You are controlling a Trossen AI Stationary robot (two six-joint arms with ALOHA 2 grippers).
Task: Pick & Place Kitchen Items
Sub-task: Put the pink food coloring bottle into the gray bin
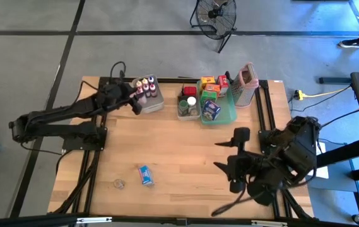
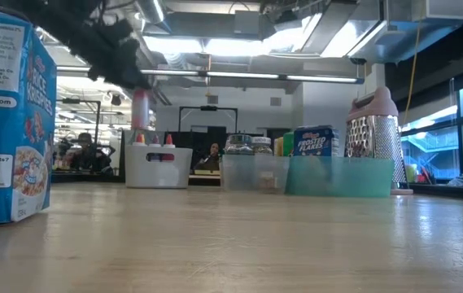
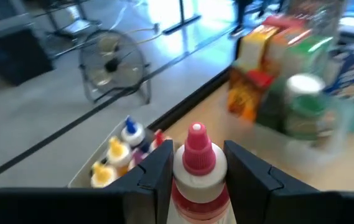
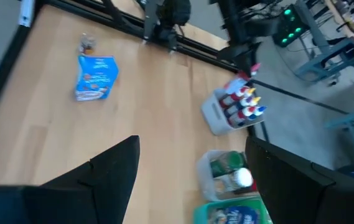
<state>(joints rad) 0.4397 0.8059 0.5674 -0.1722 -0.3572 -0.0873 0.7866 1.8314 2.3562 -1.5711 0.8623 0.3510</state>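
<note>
Three containers stand in a row along the far edge of the bench (image 1: 185, 151). The white bin (image 1: 154, 104) holds at least three small squeeze bottles (image 1: 146, 84) with red, yellow and blue caps. The left pincer (image 3: 196, 169) hangs just above this bin, clamped on a fourth bottle, the red-capped bottle (image 3: 195, 163), held upright between both fingers.

The clear bin (image 1: 188, 108) holds two jars (image 1: 190, 104), one with a white lid, and a red item behind them. The teal tray (image 1: 227, 115) holds one blue cereal box (image 1: 211, 109) and several small orange, yellow, red and green boxes (image 1: 212, 83), their count uncertain. One grater (image 1: 247, 83) with a pink handle stands just beside the tray.

Two items lie loose on the near part of the bench: one blue packet (image 1: 145, 175) and one small clear object (image 1: 118, 183) near it.

The right pincer (image 1: 228, 153) hovers over the bench's right side, fingers apart and empty.
</note>
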